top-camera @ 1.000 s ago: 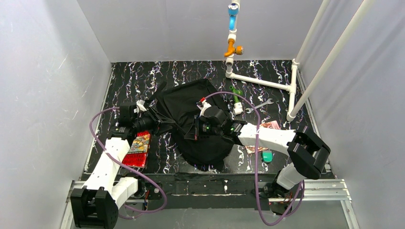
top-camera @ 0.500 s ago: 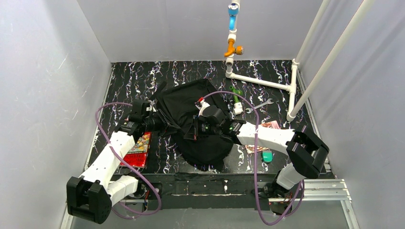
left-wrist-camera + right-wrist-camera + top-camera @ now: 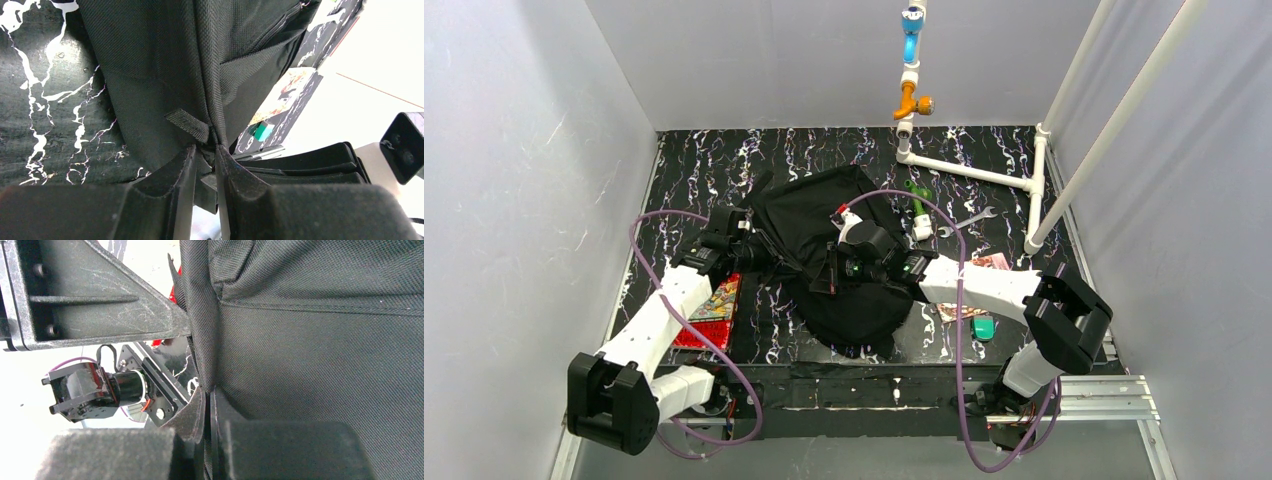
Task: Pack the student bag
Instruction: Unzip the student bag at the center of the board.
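Soft, even light fills the overhead view, shadows faint. Both wrist views blow out white behind the student bag [image 3: 150, 75]; the near foreground blurs.

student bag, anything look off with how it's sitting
The student bag lies slumped and crumpled, skewed on a diagonal rather than standing, with a fold of its fabric pinched in the right gripper. A red book lies outside it, to its left. Nothing looks torn or spilled.
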`<state>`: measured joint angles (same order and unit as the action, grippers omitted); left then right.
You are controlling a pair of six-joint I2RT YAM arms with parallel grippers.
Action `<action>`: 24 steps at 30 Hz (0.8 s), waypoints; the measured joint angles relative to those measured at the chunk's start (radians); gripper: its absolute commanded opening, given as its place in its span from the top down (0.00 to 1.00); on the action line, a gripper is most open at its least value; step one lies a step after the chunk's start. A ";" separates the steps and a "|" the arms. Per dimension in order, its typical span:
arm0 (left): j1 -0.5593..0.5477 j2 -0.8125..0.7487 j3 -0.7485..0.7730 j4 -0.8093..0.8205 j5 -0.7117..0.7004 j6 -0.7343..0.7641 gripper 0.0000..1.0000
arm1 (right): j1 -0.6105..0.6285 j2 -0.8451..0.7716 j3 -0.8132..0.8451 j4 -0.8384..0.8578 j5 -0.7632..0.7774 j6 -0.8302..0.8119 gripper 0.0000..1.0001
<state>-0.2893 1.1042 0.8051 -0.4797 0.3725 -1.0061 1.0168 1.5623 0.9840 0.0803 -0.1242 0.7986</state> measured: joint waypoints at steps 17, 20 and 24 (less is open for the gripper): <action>-0.009 -0.002 0.004 -0.015 -0.005 0.012 1.00 | 0.053 0.033 0.114 -0.174 0.126 -0.153 0.58; -0.009 -0.029 0.004 -0.024 0.036 0.008 1.00 | 0.080 0.033 0.158 -0.230 0.185 -0.234 0.47; -0.010 -0.058 0.004 -0.031 0.083 -0.006 1.00 | 0.097 0.032 0.174 -0.259 0.225 -0.341 0.43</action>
<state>-0.2989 1.0466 0.8093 -0.5110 0.4557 -1.0119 1.1137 1.5948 1.1584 -0.1783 0.1005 0.4576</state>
